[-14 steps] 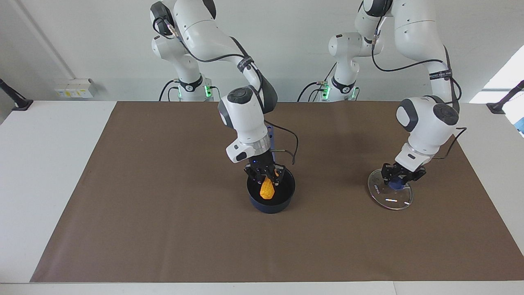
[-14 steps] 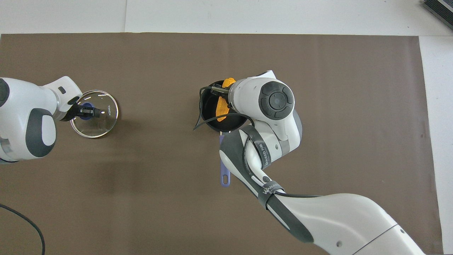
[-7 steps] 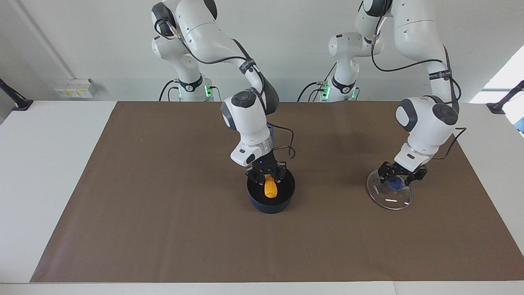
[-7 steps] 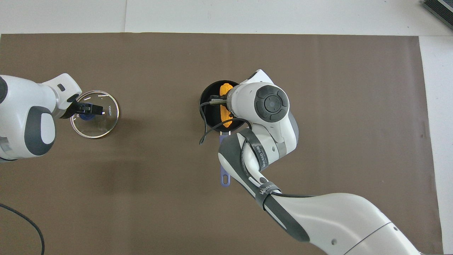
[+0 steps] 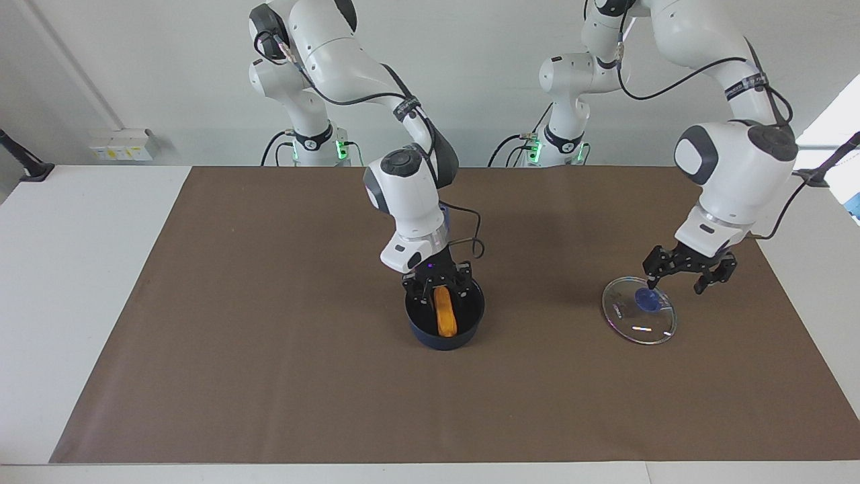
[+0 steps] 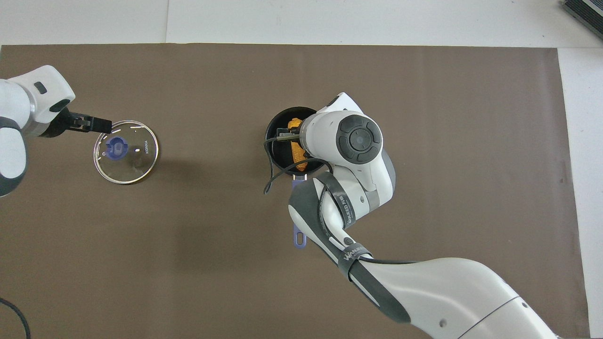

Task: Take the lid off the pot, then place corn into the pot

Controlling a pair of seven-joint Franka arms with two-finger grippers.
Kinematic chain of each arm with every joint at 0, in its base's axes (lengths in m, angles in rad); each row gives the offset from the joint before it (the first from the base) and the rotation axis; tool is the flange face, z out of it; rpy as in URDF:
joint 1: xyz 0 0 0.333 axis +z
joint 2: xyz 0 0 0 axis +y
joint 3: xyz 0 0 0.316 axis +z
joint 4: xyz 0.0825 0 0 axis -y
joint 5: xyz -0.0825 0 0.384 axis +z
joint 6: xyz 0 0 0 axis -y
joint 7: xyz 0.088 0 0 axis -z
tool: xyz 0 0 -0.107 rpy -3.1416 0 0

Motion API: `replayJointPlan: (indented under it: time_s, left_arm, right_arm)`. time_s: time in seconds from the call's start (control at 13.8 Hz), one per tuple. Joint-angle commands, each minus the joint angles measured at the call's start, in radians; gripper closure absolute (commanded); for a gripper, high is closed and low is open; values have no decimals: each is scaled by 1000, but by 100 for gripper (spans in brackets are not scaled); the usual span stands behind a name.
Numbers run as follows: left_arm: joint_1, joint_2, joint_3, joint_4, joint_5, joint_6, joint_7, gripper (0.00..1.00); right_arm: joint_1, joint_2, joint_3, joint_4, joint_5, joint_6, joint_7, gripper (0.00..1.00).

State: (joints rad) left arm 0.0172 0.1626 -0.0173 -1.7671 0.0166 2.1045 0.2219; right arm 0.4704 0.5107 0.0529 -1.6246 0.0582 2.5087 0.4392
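The dark navy pot [image 5: 470, 321] stands mid-table, its blue handle [image 6: 299, 231] pointing toward the robots. The yellow-orange corn [image 5: 444, 314] lies inside the pot and also shows in the overhead view [image 6: 297, 151]. My right gripper [image 5: 441, 290] is low over the pot's mouth, its fingers spread on either side of the corn's upper end. The clear glass lid [image 5: 631, 321] with its blue knob [image 5: 648, 299] lies flat on the mat toward the left arm's end and also shows in the overhead view [image 6: 136, 162]. My left gripper [image 5: 676, 284] is open and empty, raised just beside the knob.
A brown mat [image 5: 269, 349] covers most of the white table. A black cable [image 6: 269, 169] loops from the right wrist over the pot's rim. Wall sockets [image 5: 124, 144] sit near the right arm's end of the table.
My right gripper lowered the corn into the pot, where it now lies flat. My left gripper let go of the lid's knob, opened and rose away from it.
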Motion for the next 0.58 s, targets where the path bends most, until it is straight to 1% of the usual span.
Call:
replayJointPlan:
  time_s: [0.0, 0.15, 0.22, 0.36, 0.44, 0.51]
  left_arm:
    - [-25, -46, 0, 133, 66, -183, 7, 0]
    - [-26, -81, -18, 205, 62, -314, 4, 0]
    - [-28, -113, -26, 215, 59, -352, -6, 0]
    - [-29, -173, -33, 215, 49, -395, -10, 0]
    - [-30, -187, -36, 215, 36, -426, -16, 0]
    - [-30, -207, -38, 215, 23, -449, -44, 0]
  right_arm:
    - [-10, -3, 1, 2, 17, 16, -17, 13]
    - [-21, -4, 1, 25, 9, 15, -31, 5]
    - [-32, -18, -4, 25, -1, 15, -37, 0]
    - [-47, -72, -11, 25, -1, -8, -51, 0]
    - [-61, -110, -13, 20, -1, -63, -51, 0]
    - [-87, -138, -15, 25, -1, -143, -57, 0]
